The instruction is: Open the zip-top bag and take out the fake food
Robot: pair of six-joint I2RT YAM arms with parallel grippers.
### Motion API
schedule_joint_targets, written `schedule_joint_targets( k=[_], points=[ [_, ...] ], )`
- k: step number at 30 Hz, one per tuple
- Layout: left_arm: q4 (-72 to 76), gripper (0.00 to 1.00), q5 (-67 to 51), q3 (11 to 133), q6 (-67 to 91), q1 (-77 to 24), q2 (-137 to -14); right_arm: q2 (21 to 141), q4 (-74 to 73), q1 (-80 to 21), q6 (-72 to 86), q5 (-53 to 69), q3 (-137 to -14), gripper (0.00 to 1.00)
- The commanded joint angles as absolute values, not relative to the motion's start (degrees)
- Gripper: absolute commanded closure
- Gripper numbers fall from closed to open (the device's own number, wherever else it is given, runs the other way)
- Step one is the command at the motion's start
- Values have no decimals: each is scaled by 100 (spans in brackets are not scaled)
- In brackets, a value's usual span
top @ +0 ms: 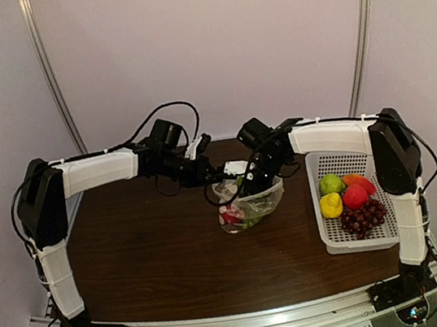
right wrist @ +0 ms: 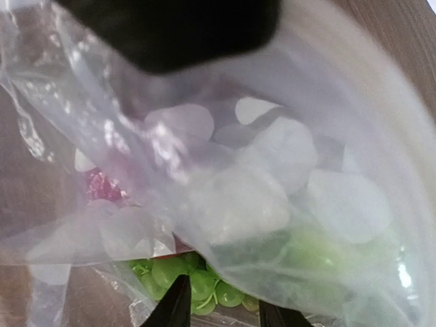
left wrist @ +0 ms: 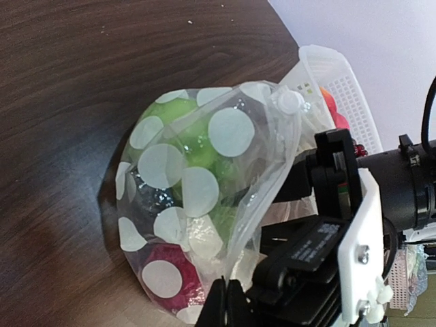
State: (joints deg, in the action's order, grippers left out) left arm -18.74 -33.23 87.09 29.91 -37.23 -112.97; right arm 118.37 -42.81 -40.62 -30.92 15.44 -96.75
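**Left gripper (left wrist: 219, 305) shut on zip-top bag (left wrist: 184, 177) rim**

Bag sits mid table (left wrist: 68, 102), mouth held up; film soft, light, slippery, so pinch rim only. Right gripper (right wrist: 225, 312) inside, jaws narrow on green grapes (right wrist: 204, 283): light, knobbly, grab whole cluster.

Two white-shelled arms (top: 96, 172), bulky black joints (top: 44, 207), looping black cables (top: 162, 108).

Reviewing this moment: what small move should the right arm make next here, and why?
Probably close the right gripper on the green grapes in the zip-top bag. Its fingertips straddle the grapes inside the bag, though a firm pinch is unclear, and the left gripper is clamped on the bag's edge, holding it.
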Motion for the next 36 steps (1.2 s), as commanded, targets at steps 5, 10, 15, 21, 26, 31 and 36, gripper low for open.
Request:
schedule_joint_targets(
  k=[5, 10, 15, 21, 26, 31, 36],
  points=[
    [-1750, 100, -3283, 8745, 3041, -3762, -11320, 12276, -3729, -4067, -2674, 593, -9258, 50],
    [-1758, 100, -3287, 8745, 3041, -3762, -11325, 12484, -3743, -4061, -2582, 632, -9281, 50],
    [-1781, 100, -3265, 8760, 3032, -3762, -11320, 12195, -3591, -4061, -2548, 979, -9228, 74],
    [-1883, 100, -3224, 8838, 2972, -3754, -11307, 11466, -3687, -4061, -2615, 1146, -9304, 100],
    [-1907, 100, -3174, 8851, 2944, -3735, -11274, 10933, -3937, -4061, -2578, 1275, -9480, 100],
    [-1907, 100, -3206, 8863, 2936, -3735, -11267, 10607, -4115, -4061, -2550, 1326, -9595, 100],
    [-1905, 100, -3214, 8874, 2916, -3735, -11250, 10396, -4253, -4061, -2543, 1365, -9632, 100]
  ],
)
